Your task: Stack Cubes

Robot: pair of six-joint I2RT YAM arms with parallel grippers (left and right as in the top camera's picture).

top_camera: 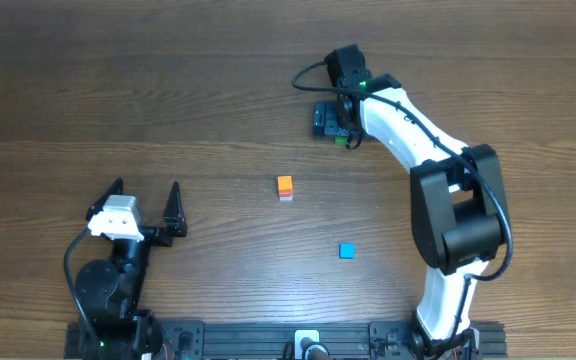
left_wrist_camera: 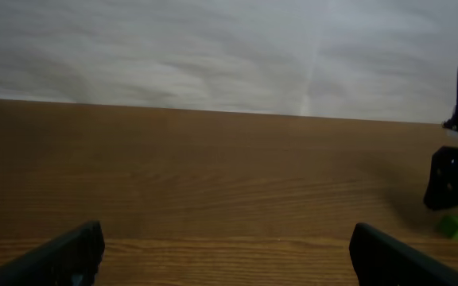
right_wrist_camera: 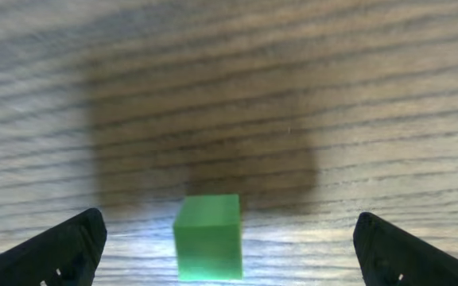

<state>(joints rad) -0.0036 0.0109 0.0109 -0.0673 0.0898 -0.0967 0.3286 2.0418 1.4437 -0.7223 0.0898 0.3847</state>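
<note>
A green cube (right_wrist_camera: 207, 236) lies on the wooden table, between the wide-open fingers of my right gripper (right_wrist_camera: 229, 238) and touched by neither. From above, this gripper (top_camera: 332, 122) is at the far middle of the table, with the green cube (top_camera: 340, 141) peeking out beside it. An orange cube (top_camera: 285, 183) sits on a pale cube near the table's centre. A blue cube (top_camera: 346, 250) lies alone, nearer the arms' bases. My left gripper (top_camera: 146, 203) stands open at the near left with nothing in it. Its wrist view shows the green cube (left_wrist_camera: 457, 227) far off under the right gripper (left_wrist_camera: 452, 179).
Bare wood surrounds the cubes on every side. The right arm (top_camera: 448, 200) stretches up the table's right half. A pale wall (left_wrist_camera: 229, 48) rises beyond the table's far edge.
</note>
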